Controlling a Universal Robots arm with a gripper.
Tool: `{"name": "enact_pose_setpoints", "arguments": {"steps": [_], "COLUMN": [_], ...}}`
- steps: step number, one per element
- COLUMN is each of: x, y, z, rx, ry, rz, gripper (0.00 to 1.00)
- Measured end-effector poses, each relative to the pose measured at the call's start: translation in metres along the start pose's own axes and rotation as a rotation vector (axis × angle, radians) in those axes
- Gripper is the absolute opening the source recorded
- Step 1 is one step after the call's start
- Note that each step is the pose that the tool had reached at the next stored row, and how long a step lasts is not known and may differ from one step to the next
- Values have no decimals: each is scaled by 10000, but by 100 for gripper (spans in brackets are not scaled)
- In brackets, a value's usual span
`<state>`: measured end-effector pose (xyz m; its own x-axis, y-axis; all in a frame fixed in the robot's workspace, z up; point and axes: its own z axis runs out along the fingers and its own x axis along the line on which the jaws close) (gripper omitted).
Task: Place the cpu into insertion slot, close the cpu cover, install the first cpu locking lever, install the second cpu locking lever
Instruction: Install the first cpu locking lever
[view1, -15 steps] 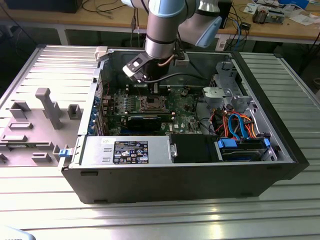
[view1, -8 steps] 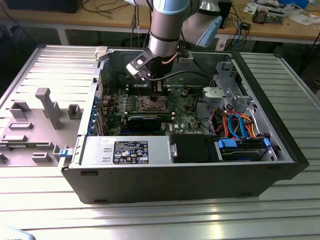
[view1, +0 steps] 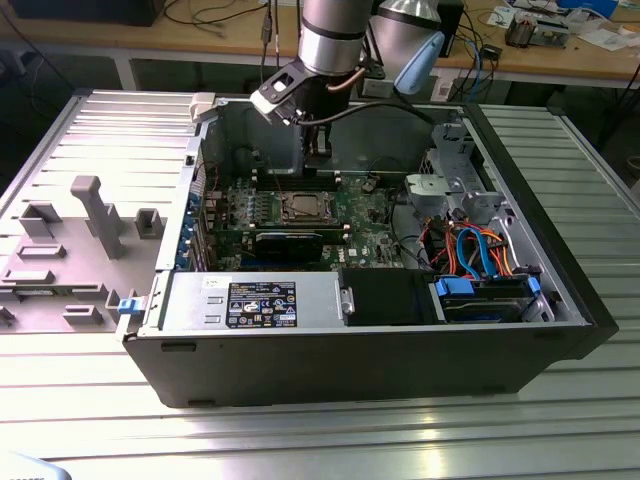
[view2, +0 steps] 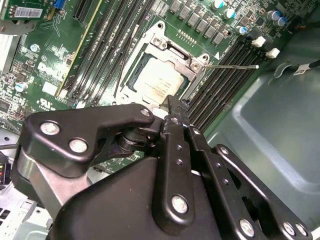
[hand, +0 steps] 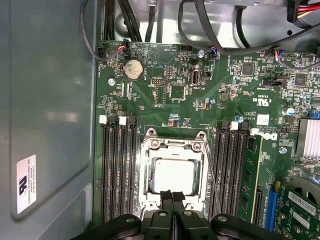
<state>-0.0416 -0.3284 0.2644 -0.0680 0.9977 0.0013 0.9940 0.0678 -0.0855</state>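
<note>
at the exterior view's left a grey fixture plate (view1: 70, 240) with raised blocks lies on the ribbed metal table (view1: 300, 440), just beside the open computer case (view1: 360, 370). along the case's near wall sit a silver power supply (view1: 250, 300) and, toward the exterior view's right, a drive cage (view1: 480, 295) with blue and orange cables (view1: 470, 250) looped above it. in the middle of the frame the green motherboard (view1: 370, 215) carries the insertion slot (view1: 284, 207), with a long black card (view1: 290, 243) just in front of it. the arm (view1: 335, 35) enters at the upper centre, and the gripper (view1: 318, 170) hangs over the slot's far side. in both wrist views the cpu (hand: 175, 175) sits in the slot and the cpu cover (hand: 175, 145) lies down around its pale face, with memory slots (hand: 117, 170) on either side. a thin wire lever (hand: 212, 172) runs beside the cover, angled out over the memory slots. the fingers (hand: 166, 196) are pressed together with nothing between them, their tips over the cover's edge; contact cannot be told.
</note>
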Motion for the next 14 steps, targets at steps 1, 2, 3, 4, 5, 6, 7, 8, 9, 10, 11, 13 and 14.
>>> {"name": "enact_pose_setpoints", "arguments": {"steps": [1, 2, 3, 4, 5, 6, 7, 8, 9, 10, 11, 13, 14], "x": [0, 0, 0, 0, -1, 0, 0, 0, 0, 0, 0, 0, 0], "y": [0, -1, 0, -1, 0, 0, 0, 0, 0, 0, 0, 0, 0], "z": [-2, -4, -4, -5, -5, -5, -4, -5, -4, -5, -5, -5, -5], "rx": [0, 0, 1, 1, 1, 1, 1, 1, 1, 3, 3, 4, 3], "ry": [0, 0, -1, -7, -12, -23, -36, -46, -69, -84, -102, -121, -127], "rz": [0, 0, -19, -74, -128, -246, -363, -473, -646, -762, -922, -1137, -1196], "gripper": [11, 11, 11, 11, 11, 11, 11, 11, 11, 11, 11, 11, 11]}}
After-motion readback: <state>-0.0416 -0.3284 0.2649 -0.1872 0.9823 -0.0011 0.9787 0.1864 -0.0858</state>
